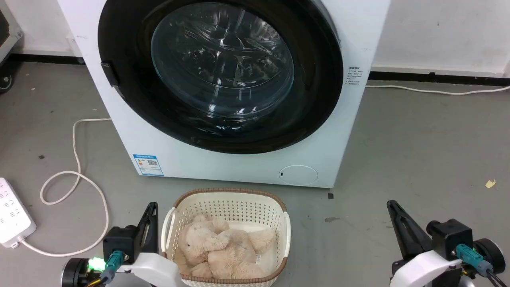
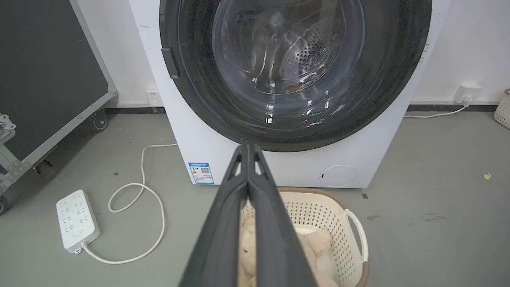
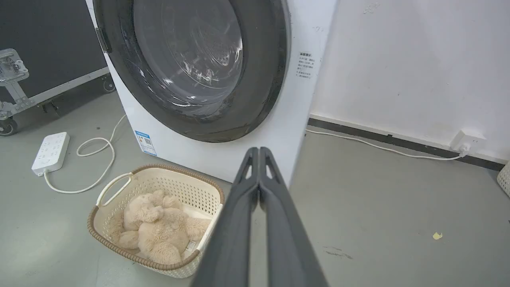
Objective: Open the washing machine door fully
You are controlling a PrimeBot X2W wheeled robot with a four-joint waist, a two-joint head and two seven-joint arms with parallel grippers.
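Hooking the dark side tab [image 1: 108,74] of the shut round black-rimmed glass door [image 1: 221,71] is best done by the left gripper [image 1: 152,207], closed and empty like the right gripper [image 1: 392,205].

The floor [image 1: 418,159] is grey and a little stained. Left of the left gripper [image 1: 152,207] lies a white power strip [image 1: 12,217] with a looped cable [image 1: 75,175]; further left, a dark wheeled case [image 2: 44,71]. Right of the right gripper [image 1: 392,207], a yellow scrap [image 1: 490,183]. Far ahead of both, a white wall [image 1: 438,32] with black skirting [image 1: 438,77].

Blue label [image 1: 148,165], small printed sticker [image 1: 354,75] on washer front [image 1: 223,167]: text unreadable.
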